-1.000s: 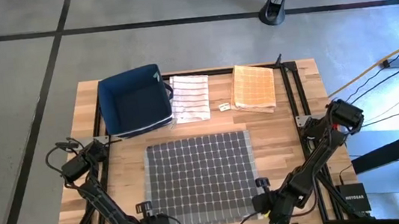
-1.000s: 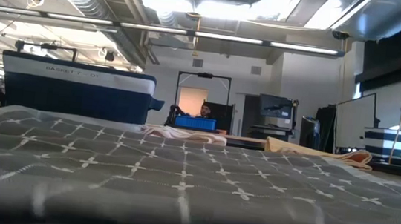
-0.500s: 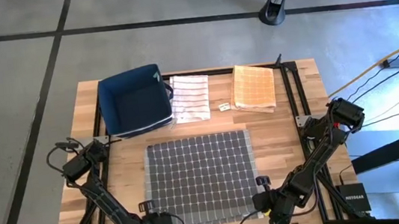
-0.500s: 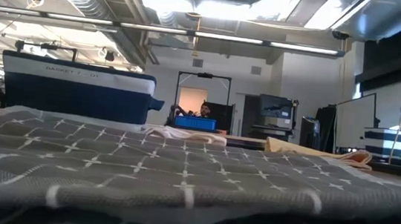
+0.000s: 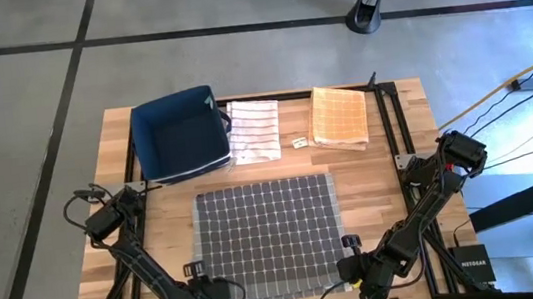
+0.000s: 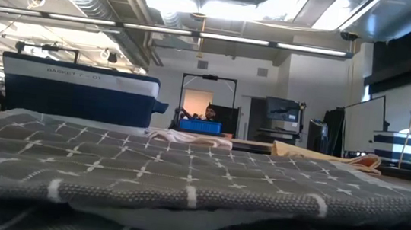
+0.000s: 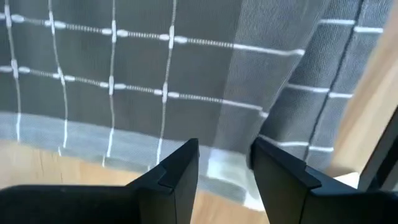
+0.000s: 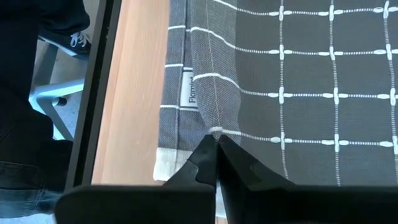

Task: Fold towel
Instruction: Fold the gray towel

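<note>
A grey towel [image 5: 269, 238] with a white grid lies spread flat in the middle of the table. My left gripper [image 7: 224, 163] is at its near left corner [image 5: 221, 294]. It is open, and the towel's pale hem [image 7: 225, 171] shows in the gap between the fingers. My right gripper [image 8: 216, 142] is at the near right corner [image 5: 345, 281], shut on the towel. In the low view the towel's near edge [image 6: 189, 201] is raised, with pale cloth beneath it. My left gripper: I cannot tell whether its open fingers touch the towel's hem. My right gripper pinches a small ridge of cloth [image 8: 214, 127] between its two fingertips, close to the near right corner and beside the sewn label [image 8: 189, 87]. The cloth puckers up into the pinch. The rest of the towel lies on the table.
At the table's far side stand a dark blue basket [image 5: 179, 134], a folded striped cloth [image 5: 254, 131] and a folded orange cloth [image 5: 339, 117]. A black frame rail [image 5: 399, 144] runs along the table's right side. Bare wood lies on both sides of the towel.
In the low view the towel's near edge has come up off the table. A pale fold now shows under it, where a second ago grey cloth filled the bottom of the picture. The rest of the towel has stayed flat.
</note>
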Robot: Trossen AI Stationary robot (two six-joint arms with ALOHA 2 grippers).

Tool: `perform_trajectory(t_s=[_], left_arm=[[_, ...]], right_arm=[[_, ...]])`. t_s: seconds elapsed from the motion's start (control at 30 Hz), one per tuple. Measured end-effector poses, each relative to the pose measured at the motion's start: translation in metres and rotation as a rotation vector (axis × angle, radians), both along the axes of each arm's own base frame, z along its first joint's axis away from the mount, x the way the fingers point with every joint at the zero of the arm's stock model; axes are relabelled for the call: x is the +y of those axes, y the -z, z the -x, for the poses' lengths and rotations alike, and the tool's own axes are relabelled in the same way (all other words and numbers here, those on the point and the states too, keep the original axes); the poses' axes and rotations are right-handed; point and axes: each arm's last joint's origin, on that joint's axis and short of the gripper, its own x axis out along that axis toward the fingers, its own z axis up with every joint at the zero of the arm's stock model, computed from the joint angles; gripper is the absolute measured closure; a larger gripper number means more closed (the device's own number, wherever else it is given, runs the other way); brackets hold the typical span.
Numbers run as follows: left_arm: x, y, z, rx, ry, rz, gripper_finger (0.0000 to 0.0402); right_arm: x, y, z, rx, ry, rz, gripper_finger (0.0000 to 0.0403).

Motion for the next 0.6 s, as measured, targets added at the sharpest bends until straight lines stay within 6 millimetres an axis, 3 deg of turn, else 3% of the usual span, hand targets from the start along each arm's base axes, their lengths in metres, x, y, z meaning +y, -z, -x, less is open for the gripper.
perform_trajectory(t_s=[0.47,0.6], left_arm=[[-0.0060,0.0029,0.0041,-0.008,-0.001,0.037,0.0262],[-0.0031,0.0088,0.0062,0.002,-0.002,0.025,0.0290]], right_arm=[[0.0001,0.0000,0.0001,0.000,0.000,0.001,0.0394],[0.0000,0.0000,0.0001,-0.001,0.000,0.001,0.0393]])
